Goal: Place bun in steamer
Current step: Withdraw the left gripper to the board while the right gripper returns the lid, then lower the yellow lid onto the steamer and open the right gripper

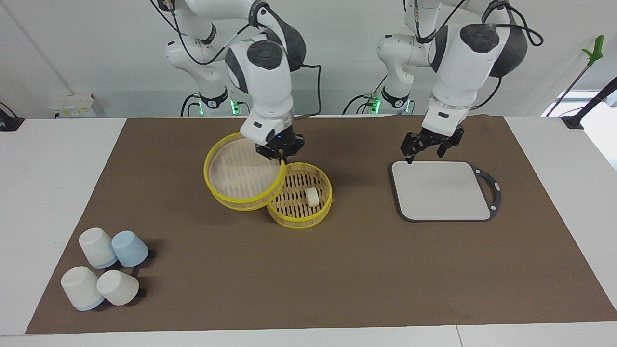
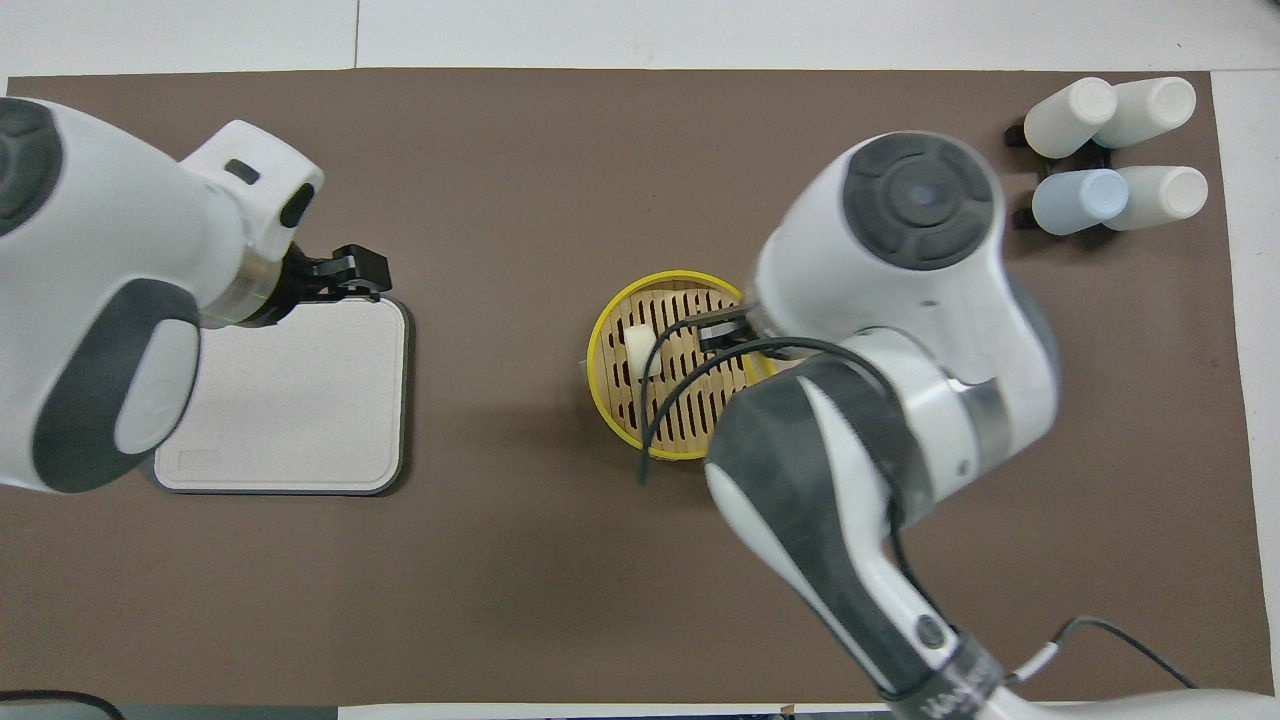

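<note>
The steamer basket [image 1: 289, 220] with yellow rims sits on the brown mat mid-table; it also shows in the overhead view [image 2: 603, 335]. The cream-white bun [image 1: 312, 196] lies inside it on the slats, and the overhead view shows it too [image 2: 638, 350]. My right gripper [image 1: 281, 156] is shut on the rim of the steamer lid [image 1: 243, 171]. It holds the lid tilted, beside the basket toward the right arm's end and overlapping the basket's rim. In the overhead view the right arm hides the lid. My left gripper [image 1: 424, 153] is open and empty, over the grey board's edge farthest from the robots.
A grey rectangular board [image 1: 443, 190] with a dark rim and handle lies toward the left arm's end; it also shows in the overhead view [image 2: 290, 400]. Several white and pale-blue cups [image 1: 103, 270] lie at the right arm's end, farther from the robots.
</note>
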`<act>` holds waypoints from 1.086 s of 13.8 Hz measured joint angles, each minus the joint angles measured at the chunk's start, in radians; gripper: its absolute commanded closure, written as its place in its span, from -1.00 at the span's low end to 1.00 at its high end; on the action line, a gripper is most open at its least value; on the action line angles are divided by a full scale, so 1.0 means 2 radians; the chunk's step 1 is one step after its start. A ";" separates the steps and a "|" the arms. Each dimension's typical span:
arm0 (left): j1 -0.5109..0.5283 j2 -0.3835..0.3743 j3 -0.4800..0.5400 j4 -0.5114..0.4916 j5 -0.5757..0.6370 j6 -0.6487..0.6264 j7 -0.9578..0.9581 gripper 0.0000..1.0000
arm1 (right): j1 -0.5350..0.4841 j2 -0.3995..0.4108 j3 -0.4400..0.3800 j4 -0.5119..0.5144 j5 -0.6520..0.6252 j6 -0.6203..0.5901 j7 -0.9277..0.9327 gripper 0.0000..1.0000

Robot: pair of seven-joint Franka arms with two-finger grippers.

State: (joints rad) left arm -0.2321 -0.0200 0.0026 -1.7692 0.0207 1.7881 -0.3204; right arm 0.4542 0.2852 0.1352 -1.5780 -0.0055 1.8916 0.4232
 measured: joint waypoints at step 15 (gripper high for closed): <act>0.054 -0.030 -0.003 0.027 -0.025 -0.107 0.087 -1.00 | 0.063 0.082 -0.002 0.015 -0.037 0.101 0.067 1.00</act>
State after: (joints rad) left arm -0.1244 -0.0799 -0.0043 -1.7158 -0.0283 1.5738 -0.1464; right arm 0.5802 0.4484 0.1319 -1.5472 -0.0798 2.0936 0.5567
